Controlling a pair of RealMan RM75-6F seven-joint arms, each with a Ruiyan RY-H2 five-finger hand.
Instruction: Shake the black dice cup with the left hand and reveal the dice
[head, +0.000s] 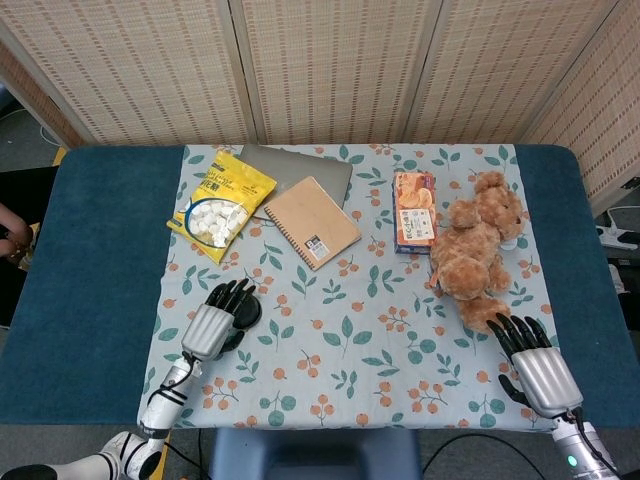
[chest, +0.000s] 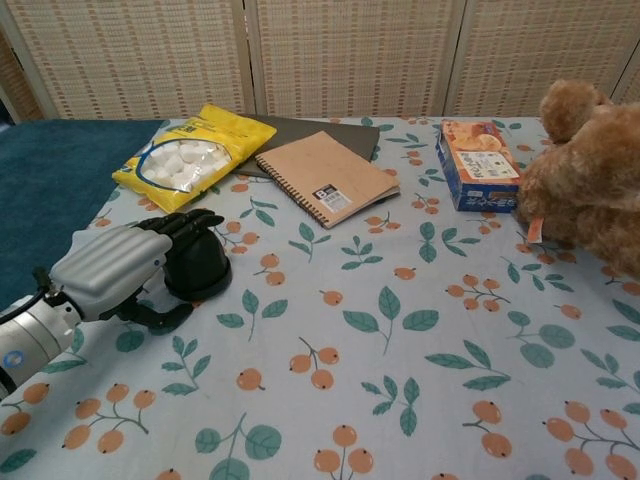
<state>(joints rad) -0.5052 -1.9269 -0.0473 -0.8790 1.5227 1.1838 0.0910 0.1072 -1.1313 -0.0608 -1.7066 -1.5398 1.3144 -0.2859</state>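
The black dice cup (chest: 203, 266) sits mouth-down on the near left of the flowered cloth (chest: 420, 340), the left hand (chest: 125, 262) cupped loosely around it; the right hand (head: 537, 362) hovers spread, holding nothing.

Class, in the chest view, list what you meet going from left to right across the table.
Left hand → black dice cup → brown spiral notebook → orange-and-blue snack box → teddy bear.

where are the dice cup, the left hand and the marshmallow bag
black dice cup (chest: 205, 268), chest view, its exposed right side
left hand (chest: 118, 266), chest view, back of the hand
marshmallow bag (head: 218, 203), head view, its middle
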